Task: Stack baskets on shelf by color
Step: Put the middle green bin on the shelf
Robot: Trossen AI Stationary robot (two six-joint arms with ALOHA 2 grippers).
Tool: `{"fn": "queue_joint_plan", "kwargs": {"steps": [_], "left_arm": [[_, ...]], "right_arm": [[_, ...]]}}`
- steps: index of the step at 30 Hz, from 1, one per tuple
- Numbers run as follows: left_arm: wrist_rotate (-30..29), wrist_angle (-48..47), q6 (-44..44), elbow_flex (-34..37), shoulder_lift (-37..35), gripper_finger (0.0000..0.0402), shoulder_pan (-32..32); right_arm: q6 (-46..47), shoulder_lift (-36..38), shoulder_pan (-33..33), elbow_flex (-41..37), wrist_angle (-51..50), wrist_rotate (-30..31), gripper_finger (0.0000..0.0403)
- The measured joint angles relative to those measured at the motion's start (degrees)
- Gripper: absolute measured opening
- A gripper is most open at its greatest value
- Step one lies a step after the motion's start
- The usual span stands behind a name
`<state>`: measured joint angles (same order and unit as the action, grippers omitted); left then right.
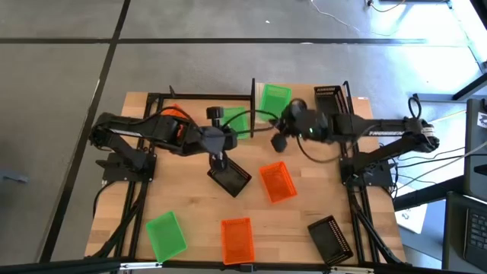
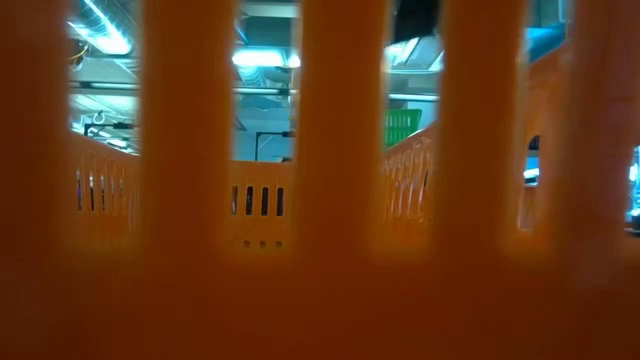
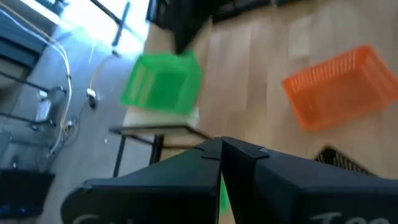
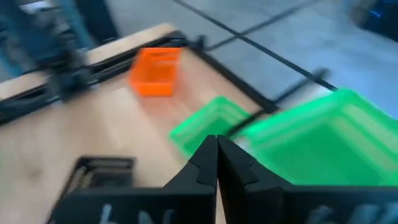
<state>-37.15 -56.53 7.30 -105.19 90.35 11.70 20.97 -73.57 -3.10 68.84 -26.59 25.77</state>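
A grey floor surrounds the wooden desk [image 1: 190, 221], with the shelf [image 1: 300, 103] along its far edge. Our left pincer [image 1: 219, 161] hangs pressed together right over the near rim of a black basket [image 1: 230, 180]; it does not pinch that rim. Our right pincer [image 1: 278, 141], also pressed together and empty, hovers just in front of the shelf beside the green basket [image 1: 274, 99] standing there, with a second green basket [image 1: 236, 122] to its left. An orange basket [image 1: 173, 118] sits behind our left arm and a black one [image 1: 328, 97] at the shelf's right end, so we judge the colours are mixed.

Near the left pincer lies an orange basket [image 1: 278, 183]; another orange [image 1: 237, 240], a green [image 1: 165, 234] and a black [image 1: 332, 237] lie along the near edge, well apart. Between the two pincers the room is tight; the near half leaves open lanes.
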Motion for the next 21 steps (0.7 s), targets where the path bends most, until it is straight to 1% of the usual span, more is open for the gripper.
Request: {"fn": "queue_joint_plan", "kwargs": {"steps": [3, 6, 9, 12, 16, 18, 21], "left_arm": [[0.2, -2.8, -1.8, 0.1, -0.2, 0.0000, 0.2], [0.1, -4.7, -2.6, 0.1, -0.4, 0.0000, 0.3], [0.1, -5.7, -2.6, 0.1, -0.4, 0.0000, 0.3], [0.1, -6.2, -2.7, 0.1, -0.4, 0.0000, 0.3], [0.1, -7.2, -2.7, 0.1, -0.4, 0.0000, 0.3], [0.1, -7.6, -2.7, 0.1, -0.4, 0.0000, 0.3], [0.1, -7.6, -2.7, 0.1, -0.3, 0.0000, 0.3]], "right_arm": [[1.1, -1.1, -5.1, 0.0, -0.4, -0.9, 0.0000], [1.8, -3.0, -8.5, 0.0, -0.1, -7.4, 0.0000], [2.7, -5.7, -9.5, 0.0, 0.2, -14.2, 0.0000], [2.5, -9.3, -9.5, 0.0, -0.7, -17.1, 0.0000], [1.0, -13.3, -9.5, 0.0, -0.3, -17.2, 0.0000], [1.0, -14.6, -9.5, 0.0, 0.3, -15.2, 0.0000], [1.0, -15.6, -9.5, 0.0, 0.2, -10.1, 0.0000]]}}
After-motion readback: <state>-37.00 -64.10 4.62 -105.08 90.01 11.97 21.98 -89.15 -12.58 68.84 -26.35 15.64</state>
